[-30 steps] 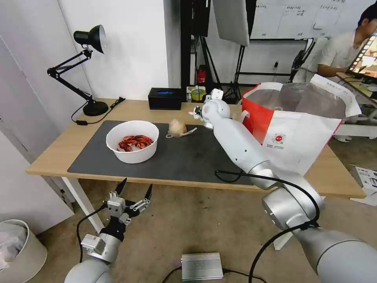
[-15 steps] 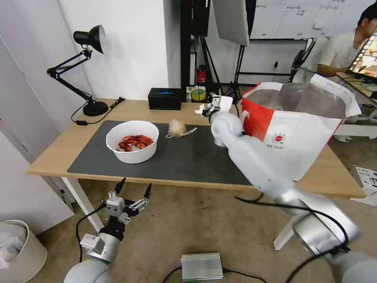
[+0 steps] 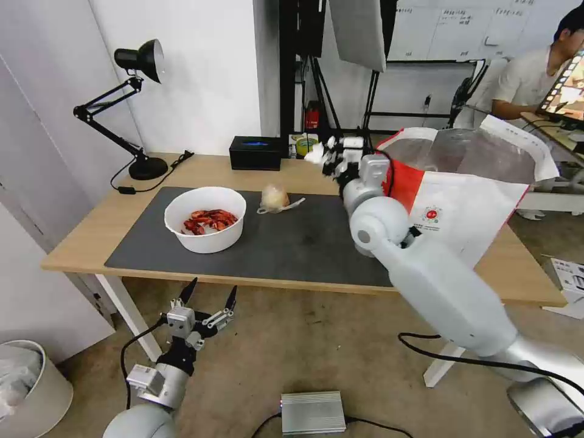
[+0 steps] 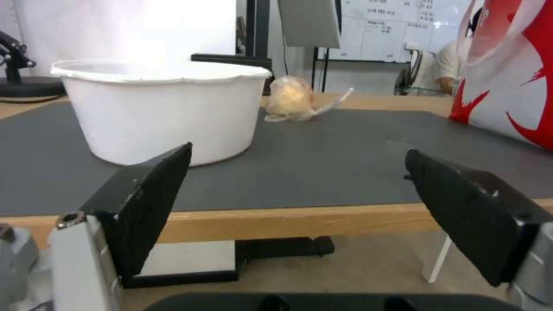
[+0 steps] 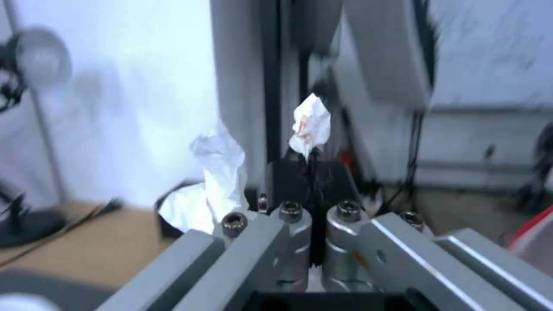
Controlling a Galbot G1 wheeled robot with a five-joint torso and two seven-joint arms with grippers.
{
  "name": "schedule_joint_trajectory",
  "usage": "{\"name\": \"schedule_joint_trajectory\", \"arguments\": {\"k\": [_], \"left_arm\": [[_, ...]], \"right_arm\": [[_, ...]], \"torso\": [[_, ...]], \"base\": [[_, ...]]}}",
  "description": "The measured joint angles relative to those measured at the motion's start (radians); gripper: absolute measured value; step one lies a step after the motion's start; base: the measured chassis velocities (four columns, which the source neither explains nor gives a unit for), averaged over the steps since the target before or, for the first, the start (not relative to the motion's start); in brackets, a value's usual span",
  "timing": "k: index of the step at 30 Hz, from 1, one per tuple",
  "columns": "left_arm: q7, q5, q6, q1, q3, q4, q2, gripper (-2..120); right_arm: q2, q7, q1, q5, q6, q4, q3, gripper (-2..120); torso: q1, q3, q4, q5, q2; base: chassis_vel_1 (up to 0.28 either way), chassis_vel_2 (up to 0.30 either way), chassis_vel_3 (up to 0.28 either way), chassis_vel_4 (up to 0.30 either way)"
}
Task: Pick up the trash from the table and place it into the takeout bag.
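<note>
Tissue (image 5: 310, 123) in right gripper (image 5: 311, 170), shells in bowl (image 3: 205, 219)

white bowl (image 3: 205, 218) w/ red shells (image 3: 208, 220), dk grey mat (image 3: 286, 240), white/red bag (image 3: 462, 207), beige ball (image 3: 274, 196)

bowl (image 3: 205, 219) left on mat (image 3: 292, 243), wrapped ball (image 3: 275, 197) behind, takeout bag (image 3: 462, 207) right

Head view: even, bright indoor light, soft shadows only, straight edges bowed near the frame borders. Left wrist view: wall beyond the white bowl (image 4: 161, 110) blown out, background soft. Right wrist view: heavy motion blur past the right end effector (image 5: 312, 172); crumpled tissue (image 5: 311, 125) in it stays fairly sharp.
</note>
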Motion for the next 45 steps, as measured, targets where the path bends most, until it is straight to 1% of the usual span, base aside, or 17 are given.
{"name": "schedule_joint_trajectory", "arguments": {"k": [2, 5, 6, 9, 10, 13, 14, 16, 18, 19, 22, 26, 28, 30, 31, 37, 45], "left_arm": [[0.0, -0.001, 0.0, 0.001, -0.001, -0.002, 0.0, 100], [-0.002, -0.02, 0.013, -0.002, 0.002, -0.008, 0.002, 100], [-0.002, -0.02, 0.013, -0.002, 0.002, -0.008, 0.002, 100], [-0.003, -0.023, 0.015, -0.012, 0.011, -0.002, 0.004, 100], [-0.003, -0.023, 0.015, -0.012, 0.011, -0.002, 0.004, 100], [-0.003, -0.024, 0.015, -0.025, 0.025, 0.005, 0.005, 100], [-0.003, -0.024, 0.015, -0.025, 0.025, 0.005, 0.005, 100], [-0.003, -0.024, 0.016, -0.032, 0.032, 0.008, 0.005, 100], [-0.003, -0.024, 0.016, -0.034, 0.033, 0.008, 0.005, 100], [-0.003, -0.024, 0.016, -0.034, 0.033, 0.008, 0.005, 100], [-0.003, -0.026, 0.016, -0.033, 0.03, 0.008, 0.011, 100], [-0.003, -0.026, 0.016, -0.032, 0.029, 0.008, 0.013, 100], [-0.003, -0.027, 0.015, -0.032, 0.027, 0.008, 0.011, 100], [-0.003, -0.027, 0.015, -0.032, 0.027, 0.008, 0.011, 100], [-0.003, -0.027, 0.015, -0.034, 0.028, 0.008, 0.013, 100], [-0.003, -0.027, 0.016, -0.034, 0.038, 0.007, 0.018, 100], [-0.003, -0.029, 0.017, -0.029, 0.031, 0.003, 0.025, 100]], "right_arm": [[-0.013, 0.0, -0.002, -0.028, 0.001, 0.011, 0.014, 0], [-0.068, -0.009, -0.01, -0.107, 0.001, 0.032, 0.064, 0], [-0.068, -0.009, -0.01, -0.107, 0.001, 0.032, 0.064, 0], [-0.118, -0.018, -0.016, -0.136, 0.001, 0.029, 0.107, 0], [-0.118, -0.018, -0.016, -0.136, 0.001, 0.029, 0.107, 0], [-0.175, -0.021, -0.019, -0.14, -0.007, 0.002, 0.142, 0], [-0.175, -0.021, -0.019, -0.14, -0.007, 0.002, 0.142, 0], [-0.212, -0.016, -0.021, -0.133, -0.033, -0.007, 0.158, 0], [-0.248, 0.005, -0.024, -0.1, -0.075, -0.005, 0.163, 0], [-0.248, 0.005, -0.024, -0.1, -0.075, -0.005, 0.163, 0], [-0.307, 0.025, -0.03, -0.037, -0.144, 0.017, 0.172, 0], [-0.342, 0.041, -0.046, 0.04, -0.2, 0.051, 0.182, 0], [-0.38, 0.091, -0.071, 0.185, -0.272, 0.103, 0.2, 0], [-0.387, 0.11, -0.077, 0.225, -0.287, 0.114, 0.205, 0], [-0.404, 0.156, -0.097, 0.328, -0.326, 0.135, 0.224, 0], [-0.411, 0.209, -0.153, 0.452, -0.35, 0.149, 0.266, 0], [-0.4, 0.237, -0.157, 0.494, -0.351, 0.151, 0.269, 0]], "torso": [[0.0, 0.0, 0.0, 0.0, 0.0], [0.0, 0.0, -0.0001, 0.0001, 0.0], [0.0, 0.0, -0.0001, 0.0001, 0.0], [0.0, 0.0, -0.0002, -0.0001, 0.0], [0.0, 0.0, -0.0002, -0.0001, 0.0], [0.0, 0.0, -0.0001, 0.0, 0.0], [0.0, 0.0, -0.0001, 0.0, 0.0], [0.0, 0.0, -0.0003, 0.0003, 0.0], [0.0, 0.0, -0.0002, 0.0001, 0.0], [0.0, 0.0, -0.0002, 0.0001, 0.0], [0.0, 0.0, -0.0002, -0.0001, 0.0], [0.0, 0.0, -0.0002, 0.0002, 0.0], [0.0, 0.0, -0.0002, -0.0001, 0.0], [0.0, 0.0, -0.0001, -0.0001, 0.0], [0.0, 0.0, -0.0002, -0.0002, 0.0], [0.0, 0.0, -0.0002, 0.0, 0.0], [0.0, 0.0, 0.0, 0.0, 0.0]], "base": [[0.0, 0.0, 0.0, 0.0], [0.0, 0.0, 0.0, 0.0], [0.0, 0.0, 0.0, 0.0], [0.0, 0.0, 0.0, 0.0], [0.0, 0.0, 0.0, 0.0], [0.0, 0.0, 0.0, 0.0], [0.0, 0.0, 0.0, 0.0], [0.0, 0.0, 0.0, 0.0], [0.0, 0.0, 0.0, 0.0], [0.0, 0.0, 0.0, 0.0], [0.0, 0.0, 0.0, 0.0], [0.0, 0.0, 0.0, 0.0], [0.0, 0.0, 0.0, 0.0], [0.0, 0.0, 0.0, 0.0], [0.0, 0.0, 0.0, 0.0], [0.0, 0.0, 0.0, 0.0], [0.0, 0.0, 0.0, 0.0]]}}
